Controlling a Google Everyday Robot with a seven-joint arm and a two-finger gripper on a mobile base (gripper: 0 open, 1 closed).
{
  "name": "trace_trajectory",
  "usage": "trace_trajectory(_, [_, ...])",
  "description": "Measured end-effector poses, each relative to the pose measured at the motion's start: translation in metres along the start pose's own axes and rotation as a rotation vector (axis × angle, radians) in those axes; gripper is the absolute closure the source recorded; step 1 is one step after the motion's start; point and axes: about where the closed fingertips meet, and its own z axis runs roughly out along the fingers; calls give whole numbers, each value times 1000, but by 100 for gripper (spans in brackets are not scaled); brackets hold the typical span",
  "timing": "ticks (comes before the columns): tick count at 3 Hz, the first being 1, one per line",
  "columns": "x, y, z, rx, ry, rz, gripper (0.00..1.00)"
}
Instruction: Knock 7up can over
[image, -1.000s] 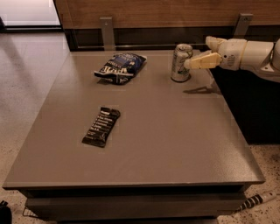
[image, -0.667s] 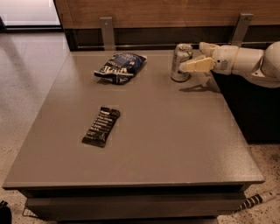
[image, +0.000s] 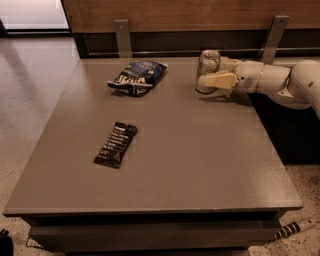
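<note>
The 7up can (image: 207, 62), silver-white with a silver top, stands upright at the far right of the grey table (image: 200, 165). My gripper (image: 214, 72) reaches in from the right on a white arm (image: 280, 80). It is open. One cream finger (image: 218, 80) shows across the can's lower front. The other finger (image: 228, 62) shows just behind and to the right of the can.
A blue crisp bag (image: 138, 76) lies at the far middle of the table. A black snack bar (image: 116, 144) lies left of centre. A wooden wall with two metal brackets runs behind the table. The table's right edge is close under my arm.
My gripper has moved left toward the can, and its near finger now overlaps the can's front. The can still stands in the same place.
</note>
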Motion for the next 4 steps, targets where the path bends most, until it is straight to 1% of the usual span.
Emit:
trace_trajectory(3, [1,4,10,-17,-3,2,87])
trace_trajectory(4, [1,6,13,-21,-3,2,100])
